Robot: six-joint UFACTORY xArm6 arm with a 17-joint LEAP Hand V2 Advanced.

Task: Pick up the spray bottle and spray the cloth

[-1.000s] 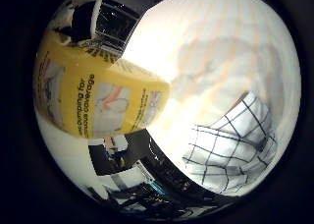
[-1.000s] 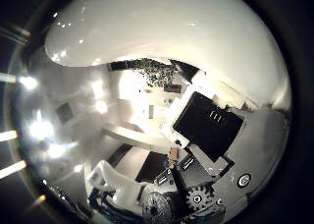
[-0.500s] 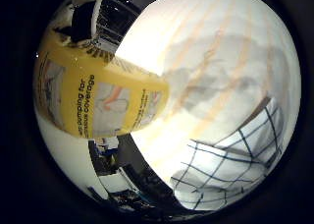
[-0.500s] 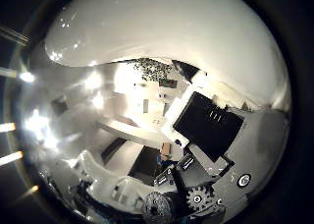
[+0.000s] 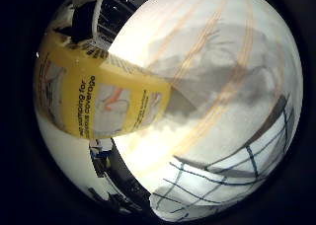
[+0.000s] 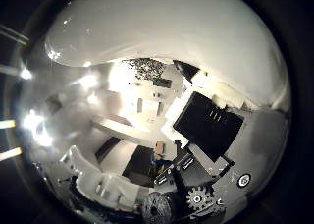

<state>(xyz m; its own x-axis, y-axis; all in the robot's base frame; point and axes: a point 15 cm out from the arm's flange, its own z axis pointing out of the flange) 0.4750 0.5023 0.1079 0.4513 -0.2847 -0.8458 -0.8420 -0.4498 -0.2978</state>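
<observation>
With the bottle (image 5: 98,101) close against its palm, the hand (image 6: 206,130) seems to grip it, though curled fingers are hard to confirm, and the checked cloth (image 5: 222,180) on the worktop (image 5: 207,52) has grown nearer than before, suggesting spraying is close.

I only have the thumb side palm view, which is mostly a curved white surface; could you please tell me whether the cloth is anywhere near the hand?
Observer: Yes. The little finger side view shows a white cloth with dark check lines lying on the table.
Operator: Thank you. Is my white surface the spray bottle?
Observer: Very likely. The other view shows the spray bottle close to the palm, with a yellow label round it.
Operator: Is it off the table?
Observer: It seems so. A grey shadow falls on the striped table between bottle and cloth, and the bottle is not touching the cloth.
</observation>
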